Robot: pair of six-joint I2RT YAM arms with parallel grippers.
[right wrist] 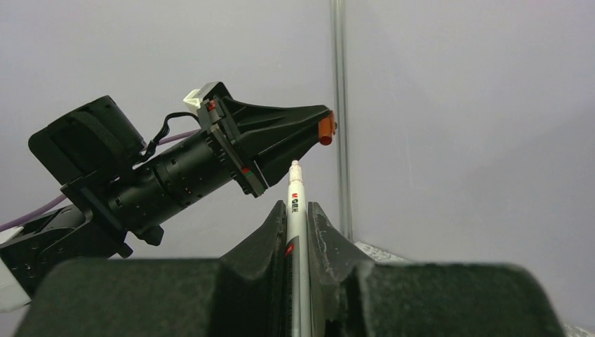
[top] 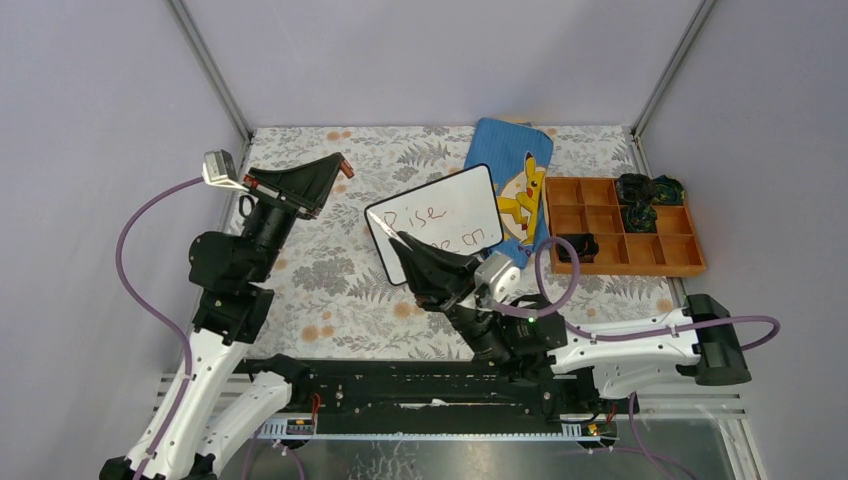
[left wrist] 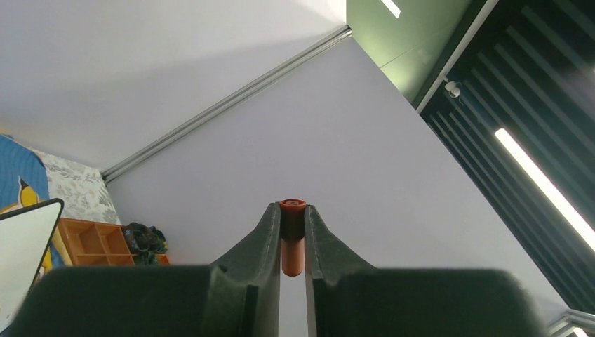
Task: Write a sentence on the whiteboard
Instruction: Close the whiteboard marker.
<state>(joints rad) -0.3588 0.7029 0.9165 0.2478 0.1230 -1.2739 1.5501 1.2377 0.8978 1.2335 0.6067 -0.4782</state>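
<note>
Top external: whiteboard (top: 470,195) flat on table (top: 330,285), near corner at tips of right gripper (top: 400,240), maybe touching; far edge overlapping blue Pikachu pouch (top: 510,150) beyond. Right wrist: right gripper (right wrist: 297,214) clenched on white marker pen (right wrist: 295,193). Left wrist: left gripper (left wrist: 292,217) clamped on orange cap (left wrist: 292,249), well clear of whiteboard.

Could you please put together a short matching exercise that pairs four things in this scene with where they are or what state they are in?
Things:
1. whiteboard
2. marker
3. orange cap
4. blue pouch

Places or states:
A. clamped in the left gripper
B. lying beside the wooden tray
C. bearing handwriting
D. clamped in the right gripper

Right pairs: 1-C, 2-D, 3-A, 4-B.
</note>
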